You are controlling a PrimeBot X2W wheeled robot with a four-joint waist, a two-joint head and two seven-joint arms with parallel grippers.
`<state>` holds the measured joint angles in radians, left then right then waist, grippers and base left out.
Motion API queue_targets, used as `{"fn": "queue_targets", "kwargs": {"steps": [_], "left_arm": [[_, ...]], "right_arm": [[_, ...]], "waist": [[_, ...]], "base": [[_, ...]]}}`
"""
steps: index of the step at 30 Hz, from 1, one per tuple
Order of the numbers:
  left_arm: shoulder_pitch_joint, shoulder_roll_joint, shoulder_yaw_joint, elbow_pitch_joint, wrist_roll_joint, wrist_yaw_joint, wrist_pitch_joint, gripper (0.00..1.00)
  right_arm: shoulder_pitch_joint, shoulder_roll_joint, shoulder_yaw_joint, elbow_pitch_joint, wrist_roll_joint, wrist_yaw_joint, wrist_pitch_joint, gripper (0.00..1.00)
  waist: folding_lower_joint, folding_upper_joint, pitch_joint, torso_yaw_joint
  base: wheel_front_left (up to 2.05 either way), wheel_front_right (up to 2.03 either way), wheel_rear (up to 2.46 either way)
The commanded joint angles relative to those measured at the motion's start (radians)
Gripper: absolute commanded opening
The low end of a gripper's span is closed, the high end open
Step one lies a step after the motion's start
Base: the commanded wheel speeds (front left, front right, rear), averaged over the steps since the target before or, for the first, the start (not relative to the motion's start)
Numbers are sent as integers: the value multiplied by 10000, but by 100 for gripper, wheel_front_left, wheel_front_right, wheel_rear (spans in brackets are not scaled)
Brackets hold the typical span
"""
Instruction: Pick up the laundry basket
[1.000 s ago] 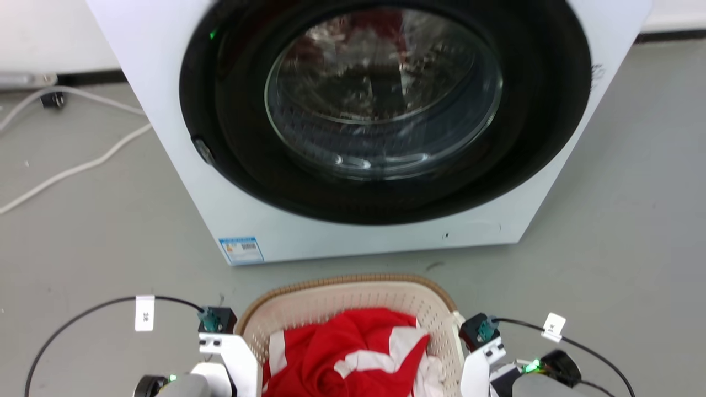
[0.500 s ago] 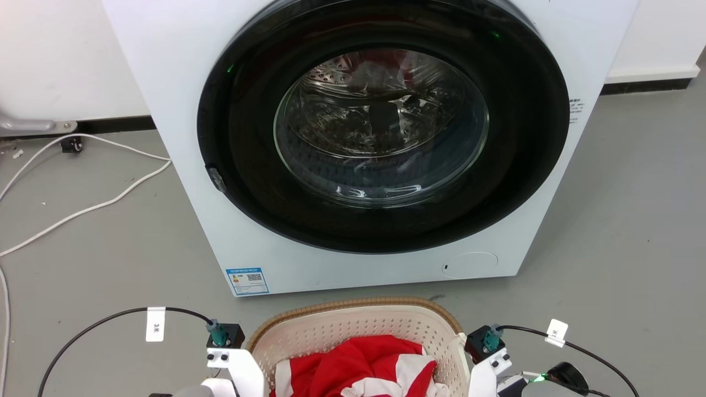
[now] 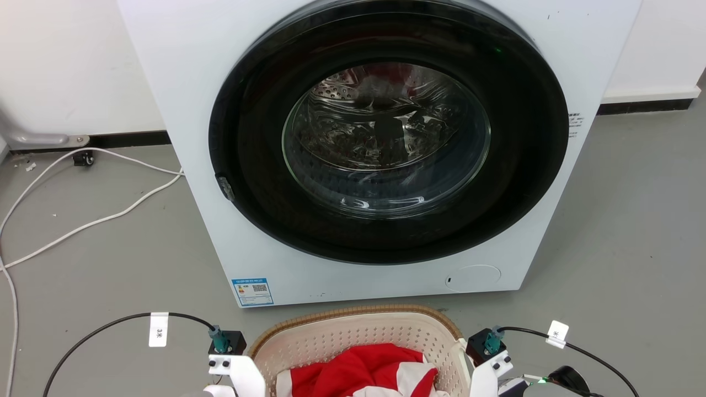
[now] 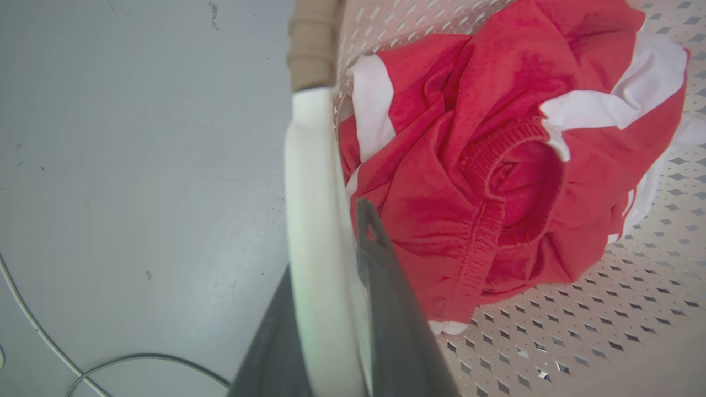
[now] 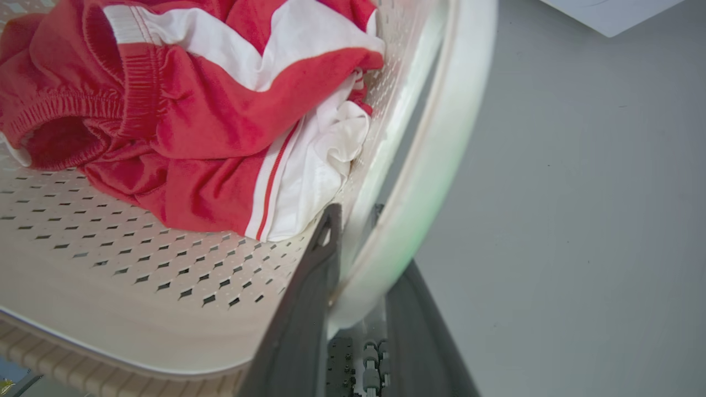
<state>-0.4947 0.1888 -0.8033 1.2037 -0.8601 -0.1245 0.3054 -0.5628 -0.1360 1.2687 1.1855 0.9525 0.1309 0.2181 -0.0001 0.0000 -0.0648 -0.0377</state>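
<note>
Cream laundry basket (image 3: 342,339), left gripper (image 4: 325,248) and right gripper (image 5: 358,234) each clenched on a side handle (image 4: 310,165)

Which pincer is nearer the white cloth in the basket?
Right. The right pincer clamps the right handle, just beside the white cloth. The left pincer clamps the left handle across the basket, with the red garment between.
</note>
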Motion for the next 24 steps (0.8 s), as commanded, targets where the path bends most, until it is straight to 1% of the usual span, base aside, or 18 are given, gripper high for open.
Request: {"fn": "queue_targets", "kwargs": {"steps": [1, 24], "left_arm": [[-68, 4, -103, -3, -29, -94, 13, 0], [-135, -34, -754, 137, -653, -102, -152, 0]], "right_arm": [[-2, 8, 32, 13, 42, -3, -24, 0], [59, -11, 123, -105, 42, -3, 32, 0]], "waist": [[1, 0, -5, -4], [1, 0, -83, -11]], "base": [[0, 0, 0], [0, 0, 0]]}}
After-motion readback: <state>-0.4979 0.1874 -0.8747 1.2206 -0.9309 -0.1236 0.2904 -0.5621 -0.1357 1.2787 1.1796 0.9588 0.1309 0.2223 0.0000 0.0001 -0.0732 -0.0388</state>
